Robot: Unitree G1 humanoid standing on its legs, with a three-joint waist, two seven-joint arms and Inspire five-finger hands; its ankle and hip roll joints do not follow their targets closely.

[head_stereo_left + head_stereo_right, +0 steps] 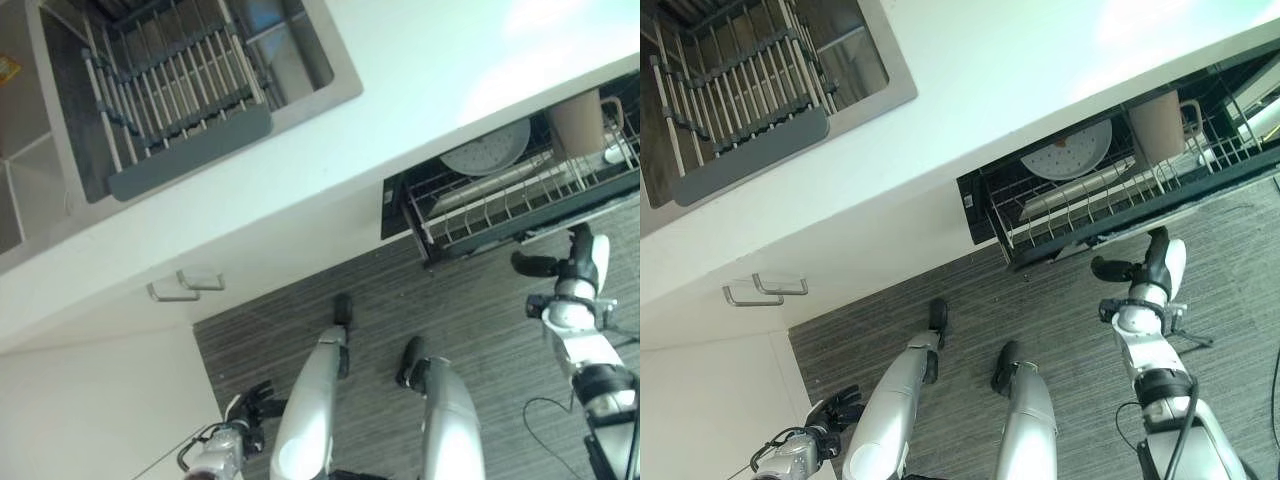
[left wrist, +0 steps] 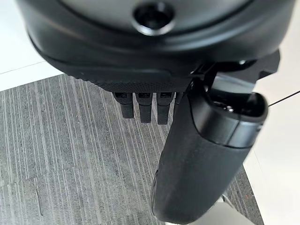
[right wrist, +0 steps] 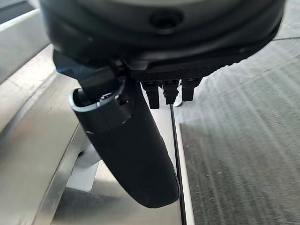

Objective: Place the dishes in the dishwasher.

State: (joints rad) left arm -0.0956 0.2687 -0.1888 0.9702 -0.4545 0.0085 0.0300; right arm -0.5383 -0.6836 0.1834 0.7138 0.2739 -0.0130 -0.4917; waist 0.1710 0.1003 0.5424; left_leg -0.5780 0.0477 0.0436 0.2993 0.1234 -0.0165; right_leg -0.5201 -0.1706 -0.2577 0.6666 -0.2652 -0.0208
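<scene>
Two dishes are already sitting in the pulled-out dishwasher rack: a round grey plate is leaning near its back, and a tan cup is standing just beside it toward the robot's right. Something white is lying further right among the wires, too cut off to identify.

Right hand is hovering just in front of the rack's front edge, over the striped grey floor. Its thumb is sticking out sideways and its fingers are hanging fairly straight in its own wrist view; it is carrying nothing. Left hand is hanging low beside the white cabinet, well away from the rack, fingers loosely relaxed and likewise empty.

Up on the white counter, the drying rack over the sink is showing bare rods with no dishes that can be made out.

Judging from this, the loading is looking largely finished, since neither hand is holding a dish and none is visible waiting by the sink. What is probably left is pushing the rack in and closing up, unless more dishes are lying out of sight.
</scene>
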